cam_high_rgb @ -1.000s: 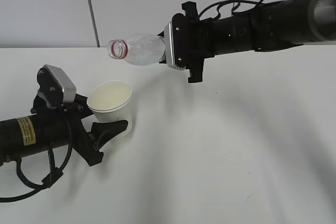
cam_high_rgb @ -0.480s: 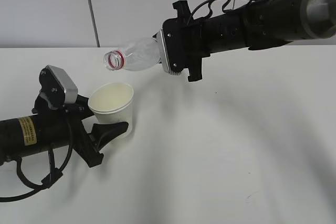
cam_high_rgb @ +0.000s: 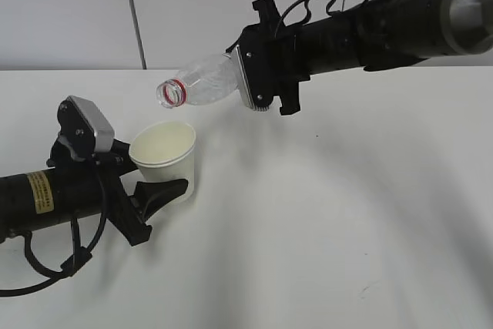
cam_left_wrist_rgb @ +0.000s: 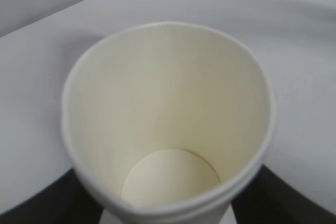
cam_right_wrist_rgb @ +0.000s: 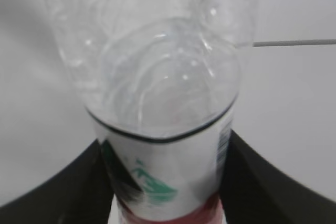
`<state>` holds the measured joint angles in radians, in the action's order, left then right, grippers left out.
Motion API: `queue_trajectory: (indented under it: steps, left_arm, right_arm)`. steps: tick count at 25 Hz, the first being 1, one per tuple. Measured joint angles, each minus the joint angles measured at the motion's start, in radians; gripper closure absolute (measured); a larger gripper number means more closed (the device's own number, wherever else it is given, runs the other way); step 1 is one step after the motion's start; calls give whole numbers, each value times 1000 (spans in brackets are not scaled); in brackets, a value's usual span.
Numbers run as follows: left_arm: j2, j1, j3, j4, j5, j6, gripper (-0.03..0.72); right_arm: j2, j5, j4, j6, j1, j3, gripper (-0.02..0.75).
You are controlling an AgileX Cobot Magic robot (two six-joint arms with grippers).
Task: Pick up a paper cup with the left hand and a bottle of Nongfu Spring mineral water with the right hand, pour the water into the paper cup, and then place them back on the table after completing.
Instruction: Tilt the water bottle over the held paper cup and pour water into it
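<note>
Since a second ago, the right hand (cam_high_rgb: 245,76) has tipped the mineral water bottle (cam_high_rgb: 202,82) neck-down, its jaws clamped on the labelled body. Its uncapped, red-ringed mouth hangs just above the far rim of the paper cup (cam_high_rgb: 163,153), apart from it. The left hand (cam_high_rgb: 158,182) grips the upright cup. Bare white table (cam_high_rgb: 347,213) extends rightward.
</note>
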<state>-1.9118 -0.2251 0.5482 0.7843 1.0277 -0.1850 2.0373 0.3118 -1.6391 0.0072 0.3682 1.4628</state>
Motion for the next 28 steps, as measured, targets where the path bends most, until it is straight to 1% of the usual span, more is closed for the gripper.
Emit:
queue_trajectory:
  steps: [7,18,28]
  left_arm:
    - [0,0,0,0,0,0,259]
    - [0,0,0,0,-1,0,259]
    - [0,0,0,0,-4,0,259]
  right_arm:
    - [0,0,-4,-13,0,33,332]
    - [0,0,-10,-101,0,33,334]
    - [0,0,-10,-127,0,33,334]
